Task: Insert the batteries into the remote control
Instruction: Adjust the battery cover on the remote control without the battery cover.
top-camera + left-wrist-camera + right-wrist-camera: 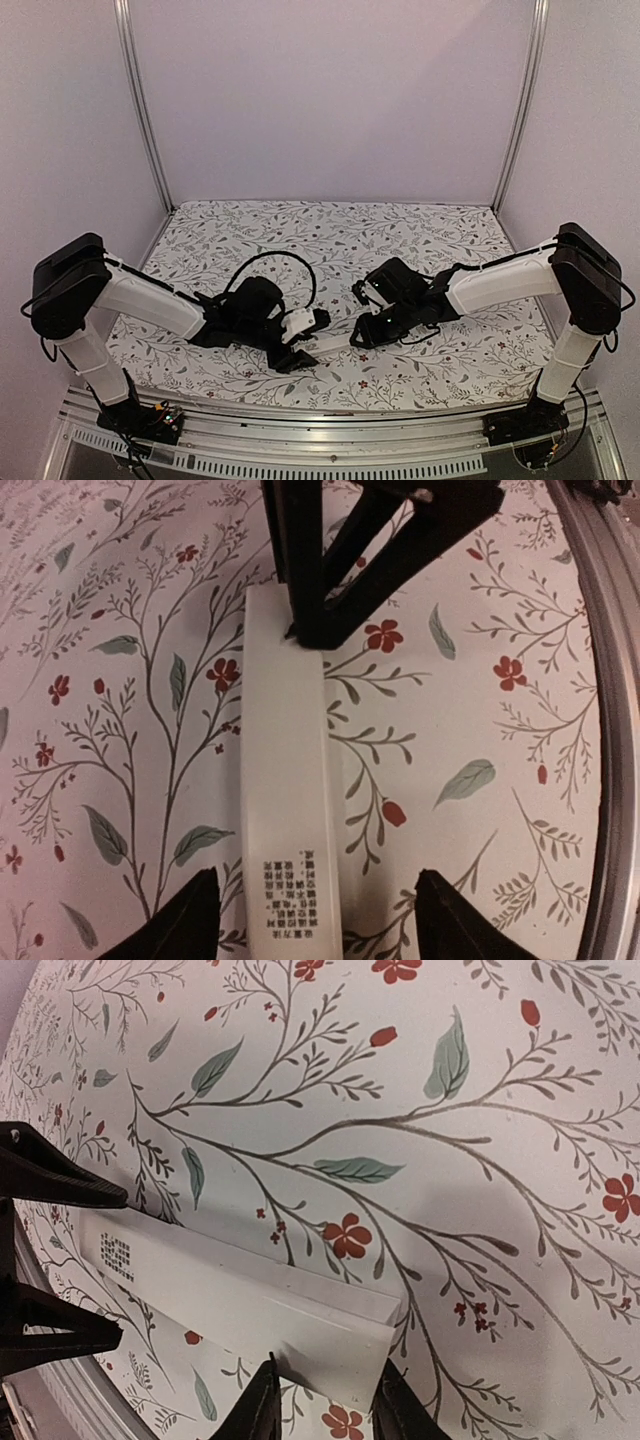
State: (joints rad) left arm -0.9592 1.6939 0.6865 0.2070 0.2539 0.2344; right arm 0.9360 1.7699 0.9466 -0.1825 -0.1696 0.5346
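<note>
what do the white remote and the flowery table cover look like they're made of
The remote looks like hard plastic, white and smooth with a soft sheen: crisp straight edges and small text printed on it. The table cover is probably a printed cloth or vinyl sheet, matte, lying flat with a floral pattern; no weave shows.

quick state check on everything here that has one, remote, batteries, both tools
remote control, printed label facing up, one end gripped
left tool, open, fingers either side of the remote control's label end, not touching it
right tool, shut on the other end of the remote control
batteries, not in view
</note>
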